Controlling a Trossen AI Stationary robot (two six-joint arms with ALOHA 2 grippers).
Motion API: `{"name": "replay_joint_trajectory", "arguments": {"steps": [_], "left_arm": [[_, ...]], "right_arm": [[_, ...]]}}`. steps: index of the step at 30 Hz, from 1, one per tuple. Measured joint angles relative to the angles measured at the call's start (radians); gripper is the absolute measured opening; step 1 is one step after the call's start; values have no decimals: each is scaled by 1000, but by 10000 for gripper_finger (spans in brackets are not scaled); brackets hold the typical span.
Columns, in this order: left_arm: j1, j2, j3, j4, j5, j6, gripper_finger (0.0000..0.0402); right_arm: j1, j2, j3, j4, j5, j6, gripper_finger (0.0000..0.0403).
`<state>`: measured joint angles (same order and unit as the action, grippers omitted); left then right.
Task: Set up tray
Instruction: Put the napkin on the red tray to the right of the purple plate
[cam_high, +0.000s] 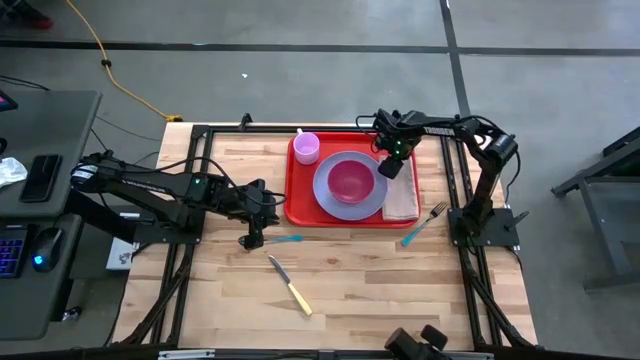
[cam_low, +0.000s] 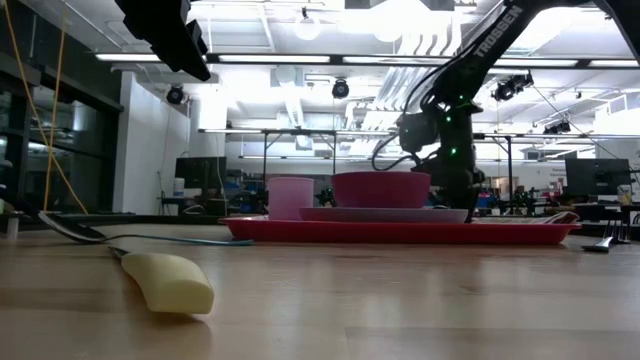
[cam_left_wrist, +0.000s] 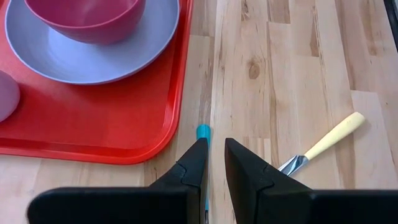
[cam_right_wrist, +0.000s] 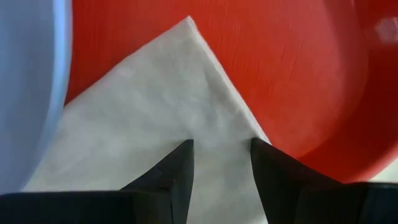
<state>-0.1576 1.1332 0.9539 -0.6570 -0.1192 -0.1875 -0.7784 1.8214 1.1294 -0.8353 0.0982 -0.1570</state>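
The red tray (cam_high: 296, 205) lies at the table's far middle. On it stand a lavender plate (cam_high: 325, 195) with a magenta bowl (cam_high: 350, 181), a pink cup (cam_high: 306, 147) and a pale napkin (cam_high: 402, 198) along its right side. A blue-handled spoon (cam_high: 287, 239) lies on the wood just near the tray's left corner. My left gripper (cam_left_wrist: 213, 142) hovers above the spoon, its fingers slightly apart, the handle's free end (cam_left_wrist: 203, 132) showing past them. My right gripper (cam_right_wrist: 221, 143) is open, low over the napkin (cam_right_wrist: 155, 106). My right gripper points down at the napkin near its far corner (cam_right_wrist: 189, 28), one finger on each side of a patch of cloth. Whether the fingertips touch the cloth, I cannot tell.
A yellow-handled knife (cam_high: 290, 285) lies on the wood toward the near edge, below the spoon. A blue-handled fork (cam_high: 425, 224) lies right of the tray, close to the right arm's base. Bare wood spreads across the table's near half.
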Motion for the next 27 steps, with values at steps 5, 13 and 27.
{"name": "replay_joint_trajectory", "arguments": {"steps": [5, 13, 27], "left_arm": [[0, 0, 0, 2, 0, 0, 85], [0, 0, 0, 3, 0, -5, 85], [0, 0, 0, 4, 0, -5, 85]], "right_arm": [[0, 0, 0, 28, -25, 0, 138], [0, 0, 0, 37, -19, 0, 138], [0, 0, 0, 28, 1, 0, 138]]}}
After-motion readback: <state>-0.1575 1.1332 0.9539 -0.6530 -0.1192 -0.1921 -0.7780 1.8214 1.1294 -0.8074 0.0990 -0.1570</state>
